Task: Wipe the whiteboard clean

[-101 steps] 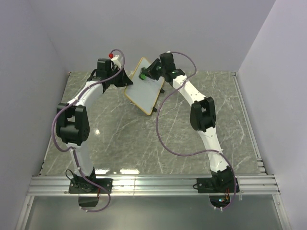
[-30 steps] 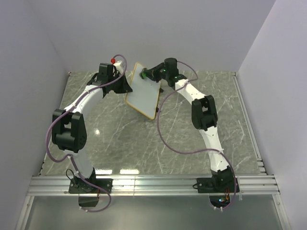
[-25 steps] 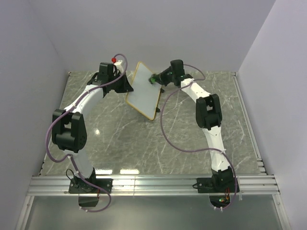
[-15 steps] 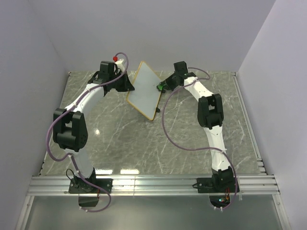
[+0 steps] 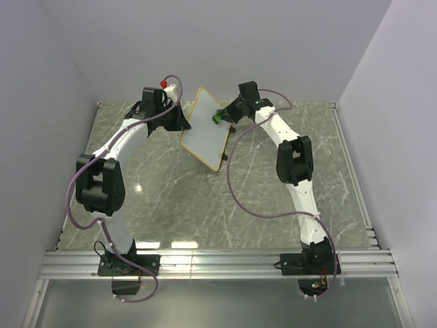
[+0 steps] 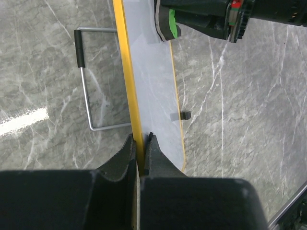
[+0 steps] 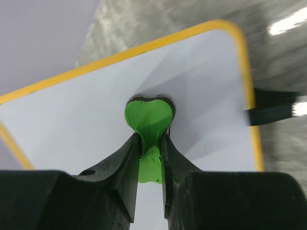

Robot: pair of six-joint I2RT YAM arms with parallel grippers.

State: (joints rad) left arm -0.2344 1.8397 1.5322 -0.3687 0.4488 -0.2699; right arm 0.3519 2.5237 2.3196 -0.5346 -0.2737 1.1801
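Grey marble table [image 5: 171,198] carries the whiteboard [image 5: 205,130] propped at 12 o'clock, its yellow edge pinched by the left gripper [image 6: 140,141], as the right gripper [image 7: 150,143], clamped on a green eraser [image 7: 148,117], meets its blank-looking face; flat, overlapping strokes against that brace seem wisest.

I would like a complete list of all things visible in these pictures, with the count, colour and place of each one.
Whiteboard: one, white with a yellow frame, far middle of the table, tilted up.
Eraser: one, green, against the board's face.
Wire stand: one, silver with a black sleeve, on the board's back side.
Table: one, grey-green marble pattern, under everything.
Rail: one, silver, along the table's near edge.
Left gripper: one, black, shut on the board's yellow edge.
Right gripper: one, black, shut on the eraser.
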